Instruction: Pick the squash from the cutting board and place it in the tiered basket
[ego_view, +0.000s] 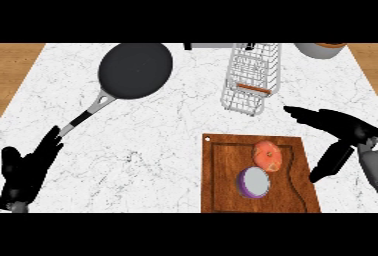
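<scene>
- Fingers (306, 114) of the right hand (347, 132): spread and straight, holding nothing; upper ones stretched out past the cutting board's (225, 180) far right corner, thumb hanging down beside the board's right edge.
- Fingers of the left hand (26, 167): straight and relaxed, empty; resting well to the left of the cutting board, at the lower left of the tabletop (155, 135).
- Squash (268, 155): orange-red, rounded, lying on the cutting board in its upper right part, untouched, just beside the right hand's thumb.
- Purple-rimmed round item (255, 181): on the cutting board, directly nearer than the squash and seemingly touching it; kind not identifiable.
- Tiered basket (252, 77): white wire, beyond the cutting board's far edge, apart from it.
- Frying pan (133, 72): dark, beyond and left of the cutting board, handle pointing down-left toward the left hand.
- Bowl-like vessel (321, 49): far beyond the board's right side, cut by the view's edge.
- Step in hand, as judged: reach for the squash, not yet gripped.
- Advice for the step: lower the right hand over the squash from the board's right side; close round its far and near flanks, clear of the purple-rimmed item; lift straight up before moving toward the basket.
- Brands, labels, writing: none legible.
</scene>
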